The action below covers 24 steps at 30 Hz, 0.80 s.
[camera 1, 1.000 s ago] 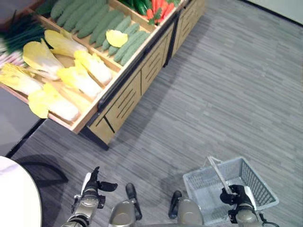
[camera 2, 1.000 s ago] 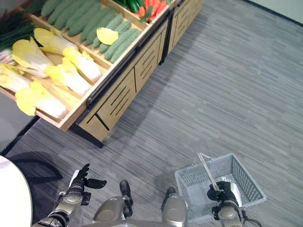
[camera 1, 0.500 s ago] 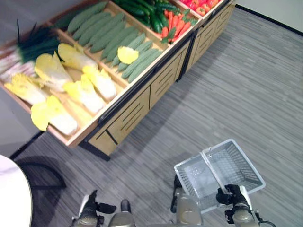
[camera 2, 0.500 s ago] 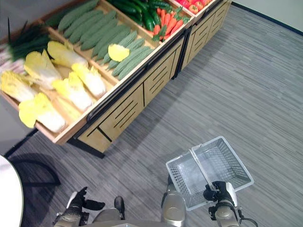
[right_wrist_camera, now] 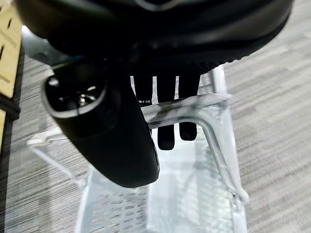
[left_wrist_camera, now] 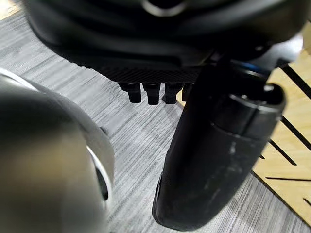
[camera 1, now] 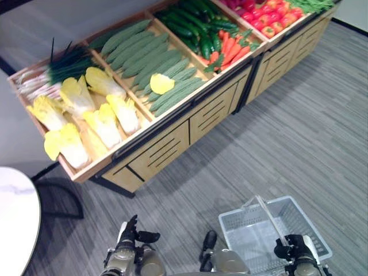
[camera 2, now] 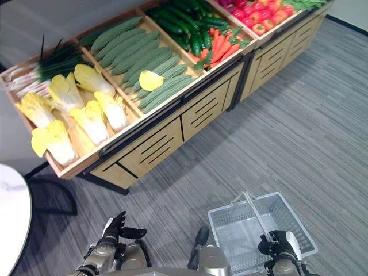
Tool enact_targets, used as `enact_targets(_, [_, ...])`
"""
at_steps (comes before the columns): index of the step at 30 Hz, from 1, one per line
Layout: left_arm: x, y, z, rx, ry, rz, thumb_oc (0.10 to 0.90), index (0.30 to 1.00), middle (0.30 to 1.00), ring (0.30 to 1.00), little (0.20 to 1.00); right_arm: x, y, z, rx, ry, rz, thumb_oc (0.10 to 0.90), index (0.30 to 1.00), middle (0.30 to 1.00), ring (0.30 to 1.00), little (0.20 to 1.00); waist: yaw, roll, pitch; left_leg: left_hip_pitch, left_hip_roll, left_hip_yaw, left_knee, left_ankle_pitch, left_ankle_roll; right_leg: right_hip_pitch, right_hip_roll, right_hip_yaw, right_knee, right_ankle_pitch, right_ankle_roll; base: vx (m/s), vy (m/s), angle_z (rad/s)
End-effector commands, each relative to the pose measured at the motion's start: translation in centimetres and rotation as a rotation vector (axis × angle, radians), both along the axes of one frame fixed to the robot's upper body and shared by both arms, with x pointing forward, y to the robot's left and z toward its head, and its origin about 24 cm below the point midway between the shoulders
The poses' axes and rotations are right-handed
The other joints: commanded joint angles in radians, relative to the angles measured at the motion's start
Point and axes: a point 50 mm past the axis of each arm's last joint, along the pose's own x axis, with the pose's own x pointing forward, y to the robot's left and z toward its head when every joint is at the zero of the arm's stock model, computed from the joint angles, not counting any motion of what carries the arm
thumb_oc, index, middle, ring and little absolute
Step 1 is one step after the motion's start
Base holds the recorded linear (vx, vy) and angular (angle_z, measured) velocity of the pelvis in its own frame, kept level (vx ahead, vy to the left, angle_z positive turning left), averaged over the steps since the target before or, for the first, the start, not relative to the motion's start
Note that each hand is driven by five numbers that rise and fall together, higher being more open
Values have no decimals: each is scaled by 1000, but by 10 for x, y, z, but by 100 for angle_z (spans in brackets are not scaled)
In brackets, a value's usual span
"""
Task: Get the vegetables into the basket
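The vegetables lie on a wooden produce stand (camera 1: 172, 135): yellow napa cabbages (camera 1: 106, 123), pale green cucumbers (camera 1: 146, 54), carrots (camera 1: 230, 49) and tomatoes (camera 1: 267, 14). A grey plastic basket (camera 1: 305, 221) hangs low at the right, just above the floor, with nothing in it. My right hand (camera 2: 279, 246) is shut on the basket's handle (right_wrist_camera: 189, 107), fingers behind the bar and thumb (right_wrist_camera: 107, 136) in front. My left hand (camera 1: 127, 244) hangs low at the left, open and holding nothing, a good way from the stand; its thumb (left_wrist_camera: 218, 155) sticks out.
Green onions (camera 1: 63, 63) and dark green cucumbers (camera 1: 195, 23) also lie on the stand. A round white table (camera 1: 14, 215) stands at the left, its dark base on the floor. Grey striped carpet stretches between me and the stand.
The camera has swung up along the stand, so more of the carrots and tomatoes now shows. The basket, lifted and tilted half a second ago, hangs lower and level again. Both hands keep their states.
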Motion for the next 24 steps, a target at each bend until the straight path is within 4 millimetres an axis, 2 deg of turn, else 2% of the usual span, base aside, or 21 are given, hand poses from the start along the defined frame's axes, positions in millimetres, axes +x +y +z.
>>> enact_targets(1, [0,21,6,99,-11,-28,900,1000,1000,1000,1000,6,-28,22,-94,-127,-41,400,300,300,300,300,7,-17,20,38,-50,7,-29,-4,49,42,-107,99,139,-70,164,147,28,3])
enact_targets(4, [-4,23,5,100,-5,-25,900,1000,1000,1000,1000,10,-24,22,-91,-135,-31,400,300,300,300,300,8,-17,17,74,-76,3,-55,-32,73,40,-119,98,205,-98,170,168,128,-8])
enact_targets(8, [-1,28,8,109,-27,-20,900,1000,1000,1000,1000,8,-19,16,-74,-112,-41,400,300,300,300,300,21,-34,18,79,-102,8,-41,-79,110,35,-169,90,276,-96,192,156,158,12])
enact_targets(10, [3,34,12,115,-51,15,900,1000,1000,1000,1000,11,-14,13,-58,-97,-34,400,300,300,300,300,31,-44,23,86,-127,3,-40,-115,135,9,-209,88,367,-59,228,132,161,30])
enact_targets(11, [3,34,12,115,-51,15,900,1000,1000,1000,1000,11,-14,13,-58,-98,-34,400,300,300,300,300,31,-44,23,86,-128,3,-40,-115,135,8,-210,88,368,-59,228,78,111,41])
enact_targets(12, [2,36,12,115,-55,26,900,1000,1000,1000,1000,15,-12,13,-55,-100,-24,400,300,300,300,300,34,-46,27,97,-139,3,-47,-126,148,-8,-229,87,406,-29,240,137,144,58])
enact_targets(13, [2,38,13,116,-63,30,900,1000,1000,1000,1000,16,-11,12,-50,-88,-16,400,300,300,300,300,38,-44,35,119,-163,-15,-56,-144,167,-36,-251,106,488,19,255,126,150,46])
enact_targets(14, [3,40,15,120,-69,37,900,1000,1000,1000,1000,20,-9,12,-45,-98,-8,400,300,300,300,300,36,-38,39,118,-164,-17,-64,-132,182,-71,-239,130,510,55,246,129,82,37])
enact_targets(15, [2,43,15,124,-63,50,900,1000,1000,1000,1000,21,-7,12,-36,-101,-8,400,300,300,300,300,27,-34,43,128,-170,-43,-76,-133,184,-100,-215,184,513,61,246,34,-5,38])
enact_targets(16, [2,43,15,124,-63,50,900,1000,1000,1000,1000,21,-6,12,-36,-101,-7,400,300,300,300,300,27,-35,43,128,-171,-42,-77,-133,185,-101,-216,185,514,61,247,141,-26,62])
enact_targets(17, [1,45,15,127,-65,64,900,1000,1000,1000,1000,21,-6,11,-30,-104,-10,400,300,300,300,300,20,-27,46,146,-176,-79,-98,-134,181,-133,-186,250,487,49,238,147,-66,101])
enact_targets(18, [2,47,15,132,-64,70,900,1000,1000,1000,1000,21,-5,11,-25,-108,-19,400,300,300,300,300,17,-21,43,147,-169,-95,-105,-130,175,-145,-181,268,456,43,232,202,-136,95])
enact_targets(21, [6,52,18,150,-71,70,900,1000,1000,1000,1000,23,-4,11,-16,-124,-25,400,300,300,300,300,3,-23,42,156,-153,-155,-103,-140,151,-174,-207,343,331,39,234,194,-224,71])
enact_targets(24, [12,55,21,171,-76,50,900,1000,1000,1000,1000,15,-3,8,-3,-105,-37,400,300,300,300,300,-22,-29,41,155,-151,-242,-74,-161,130,-168,-193,499,246,45,252,208,-244,98])
